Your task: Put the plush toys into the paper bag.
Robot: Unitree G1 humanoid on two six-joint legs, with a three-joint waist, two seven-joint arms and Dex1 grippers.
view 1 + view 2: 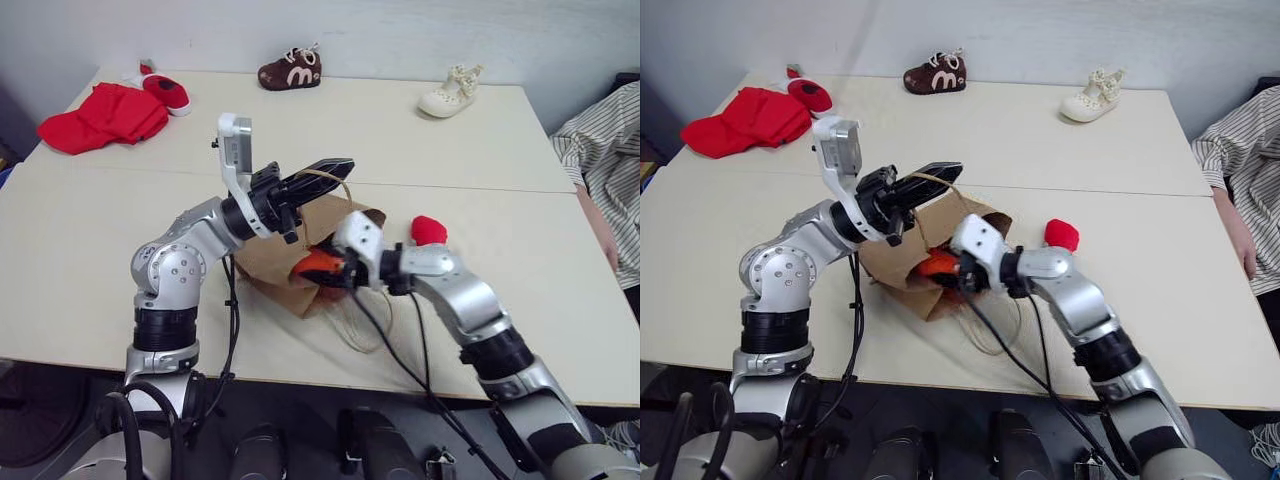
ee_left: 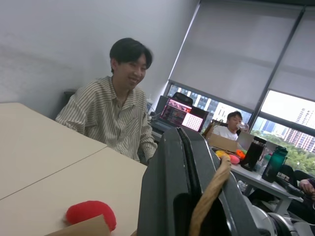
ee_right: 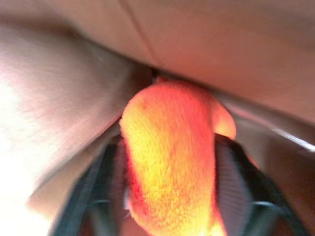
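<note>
My left gripper is pinched tight on 1 cord handle of the paper bag, lifting it so the mouth gapes sideways toward my other arm; without that pull the bag would likely slump flat on the table. My right gripper is pushed into that mouth with the orange plush toy between its fingers, which stand on either side of the toy. I cannot tell whether they are pressing it or have begun to let go. Brown paper walls close in around it, so I judge the toy is inside the opening and this is the place to drop it.

The red plush toy sits on the table just past the bag (1 of 2 not yet packed). My own right forearm lies between me and it, and the bag's loose second handle trails on the table under that arm, where it could snag as I withdraw.

Along the far edge lie a red cloth, a red shoe, a brown shoe and a cream shoe. A person in a striped shirt sits at the table's right side, clear of my reach.
</note>
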